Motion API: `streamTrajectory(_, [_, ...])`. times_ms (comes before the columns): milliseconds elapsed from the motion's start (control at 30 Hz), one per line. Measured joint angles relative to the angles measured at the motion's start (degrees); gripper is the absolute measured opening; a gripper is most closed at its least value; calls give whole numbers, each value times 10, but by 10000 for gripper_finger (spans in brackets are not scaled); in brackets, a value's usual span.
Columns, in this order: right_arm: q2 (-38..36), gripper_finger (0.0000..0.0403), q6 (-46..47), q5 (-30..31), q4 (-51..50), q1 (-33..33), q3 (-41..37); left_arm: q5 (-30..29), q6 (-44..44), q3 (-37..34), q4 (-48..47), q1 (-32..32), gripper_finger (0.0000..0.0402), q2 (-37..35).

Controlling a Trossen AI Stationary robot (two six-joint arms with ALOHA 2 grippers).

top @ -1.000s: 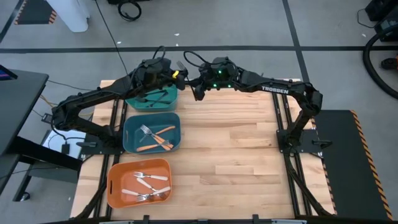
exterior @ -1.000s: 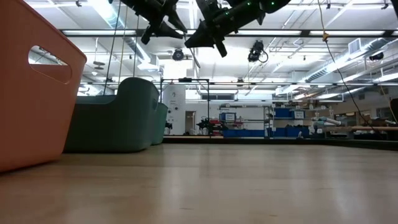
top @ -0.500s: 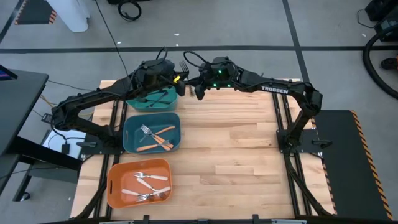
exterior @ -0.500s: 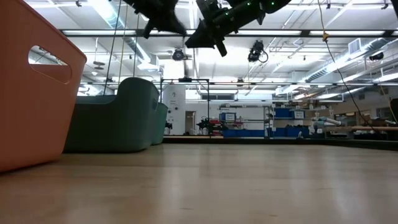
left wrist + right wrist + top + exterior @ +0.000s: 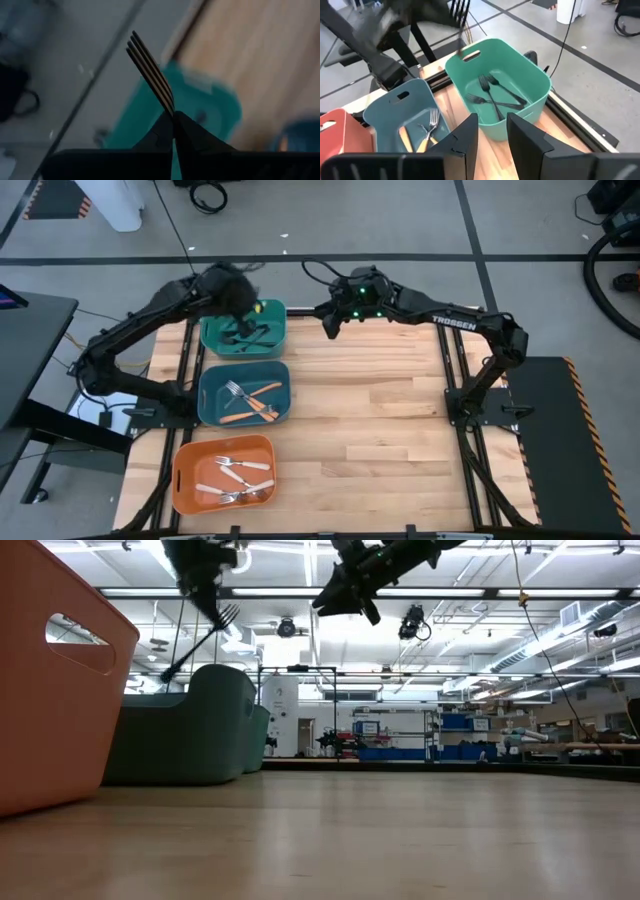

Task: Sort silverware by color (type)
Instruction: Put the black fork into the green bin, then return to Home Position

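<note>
At the upper left of the high view, the left tool (image 5: 173, 118) grips a black fork (image 5: 151, 74) above the green bin's (image 5: 243, 348) far edge. The right tool (image 5: 492, 131) hangs open beside it, over the counter's (image 5: 380, 420) bare far edge.

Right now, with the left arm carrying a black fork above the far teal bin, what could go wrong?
The left gripper pinches the black fork near one end only, so it hangs tilted and might slip or swing. It sits near the green bin edge, so a release could miss or bounce off the rim. The right gripper hovers open close by; the arms could brush.
</note>
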Motion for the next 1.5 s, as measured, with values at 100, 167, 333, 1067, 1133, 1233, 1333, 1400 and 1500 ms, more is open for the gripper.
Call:
streamTrajectory(100, [-1, 110, 0, 0, 2, -5, 0, 5, 24, -33, -45, 23, 18, 4])
streamTrajectory(167, [-2, 110, 0, 1, 3, -7, 0, 5, 28, -69, -27, 38, 27, 7])
streamTrajectory(333, [-2, 110, 4, 1, 3, -6, 0, 4, 34, -149, 44, 68, 49, 10])
streamTrajectory(1067, [-38, 109, 51, -10, -9, -15, -1, 6, -47, -31, 55, 80, 121, -9])
streamTrajectory(1133, [-58, 109, 51, -34, -26, -18, -1, 19, -57, -10, 56, 80, 121, -37])
streamTrajectory(1233, [-97, 109, 39, -46, -65, -21, -1, 47, -70, 0, 57, 80, 121, -93])
streamTrajectory(1333, [-141, 109, 8, -37, -92, -21, -8, 55, -91, -10, 57, 79, 121, -163])
streamTrajectory(1400, [-172, 109, -8, -20, -95, -24, -23, 55, -100, -25, 57, 80, 121, -212])
streamTrajectory(1500, [-221, 109, -18, -4, -87, -33, -60, 55, -124, -62, 76, 79, 121, -286])
